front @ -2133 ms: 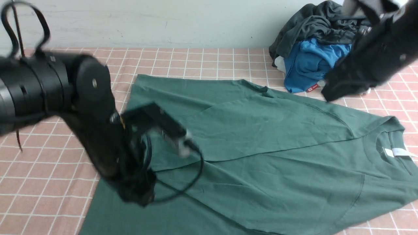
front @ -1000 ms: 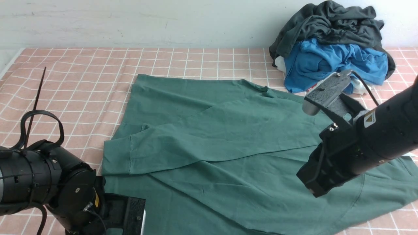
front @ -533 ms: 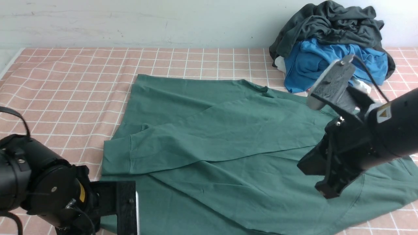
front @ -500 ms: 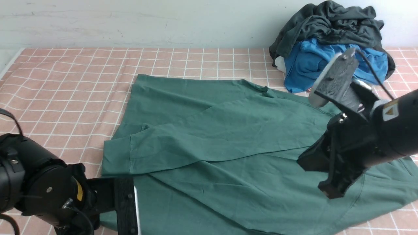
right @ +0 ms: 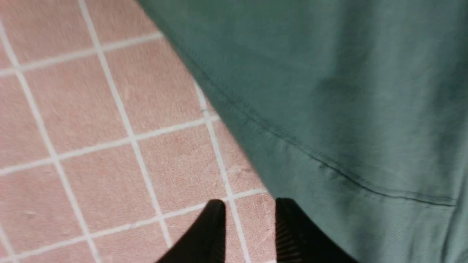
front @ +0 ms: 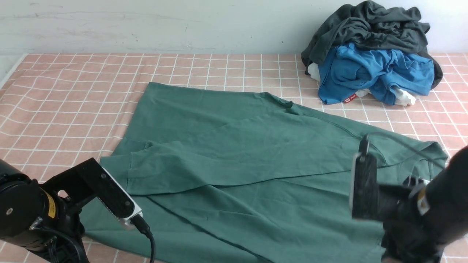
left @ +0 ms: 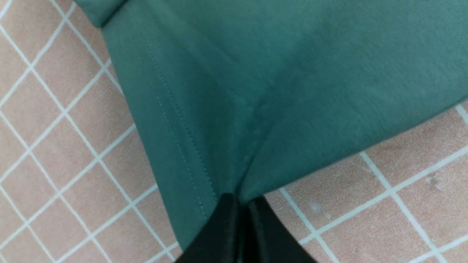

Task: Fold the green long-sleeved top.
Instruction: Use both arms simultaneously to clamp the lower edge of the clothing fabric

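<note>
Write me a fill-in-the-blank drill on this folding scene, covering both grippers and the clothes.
1. The left gripper has its jaws ____ on a hem corner of the large dark-green cotton long-sleeved top.
2. The right gripper has its jaws ____, with only checked cloth showing between them.
3. The crumpled garment lying under the dark charcoal-grey garment is bright ____.

Missing words: shut; open; blue.

The desk (front: 226, 65) is brightly, evenly lit, with soft shadows cast. The green long-sleeved top (right: 347, 91) is rendered slightly blurred in the right wrist view.
</note>
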